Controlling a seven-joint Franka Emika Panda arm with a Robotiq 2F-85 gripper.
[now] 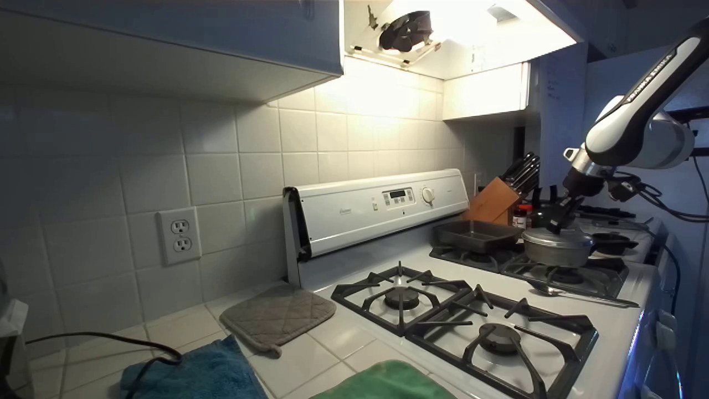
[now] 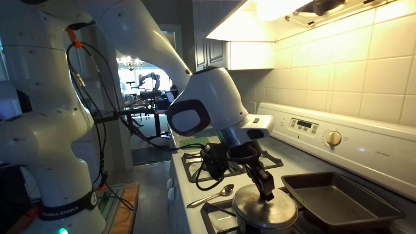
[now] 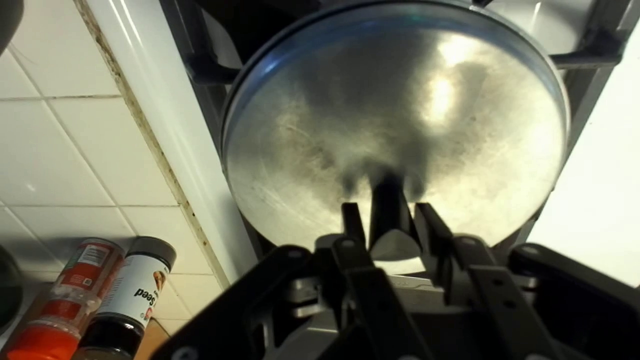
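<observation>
**Pincer (image 3: 387,209) parked right at the lid handle (image 3: 395,242), one finger each side**

So the thing that mattered here was how those two lined up. The dark handle stood up off the round metal lid (image 3: 395,115) and sat right between the pincer's fingers (image 3: 354,220), close on both sides. Its visible length ran along the gap, not across it, though I couldn't say how much of that was just height. Was it actually gripped? Honestly couldn't tell: the gap was about as narrow as the handle, with thin slivers of light near the tips.

The lid was on a metal pot (image 1: 556,255), standing on a grate (image 3: 215,74). There was only the one arm (image 2: 221,94), angled down over it in both exterior views.

As for crowding, a dark baking pan (image 2: 341,198) was just beside the pot, between it and the stove's back panel (image 1: 382,219), so that looked like the tightest side to me. A spoon (image 2: 218,193) lay near the pot on the other side. The red-capped jar (image 3: 75,295) and the pale-labelled jar (image 3: 132,285) were past the stove edge, near the knife block (image 1: 490,202). A grey potholder (image 1: 279,316) was well apart from all of it.
</observation>
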